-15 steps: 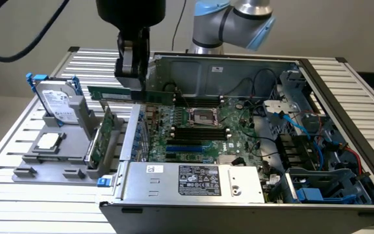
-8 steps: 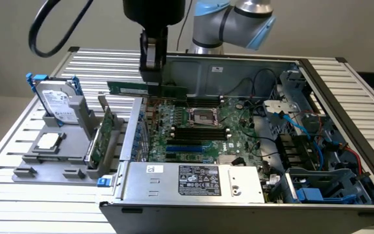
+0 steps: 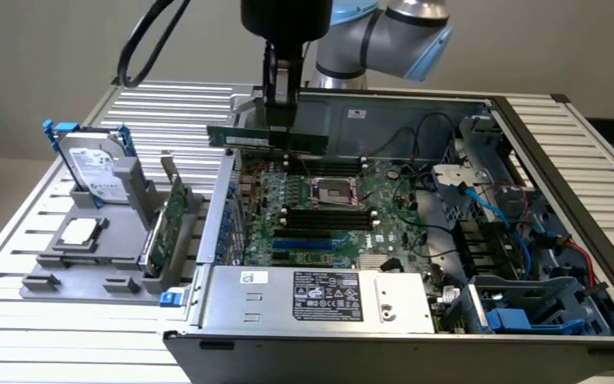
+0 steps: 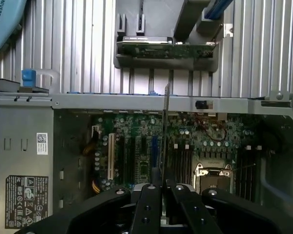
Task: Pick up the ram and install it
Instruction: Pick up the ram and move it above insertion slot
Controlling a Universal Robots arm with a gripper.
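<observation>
From the exterior view's left: hard drive (image 3: 96,168) and expansion card (image 3: 166,228) stand upright in a grey holder (image 3: 73,268) on the slatted counter (image 3: 19,320); the pincer (image 3: 278,122) is clenched on the ram (image 3: 243,138), held level in the air over the motherboard (image 3: 328,208) of the open case (image 3: 563,240).

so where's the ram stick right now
The ram is clamped in the gripper, held in the air over the motherboard of the open computer case, near the top middle of the exterior view.
</observation>
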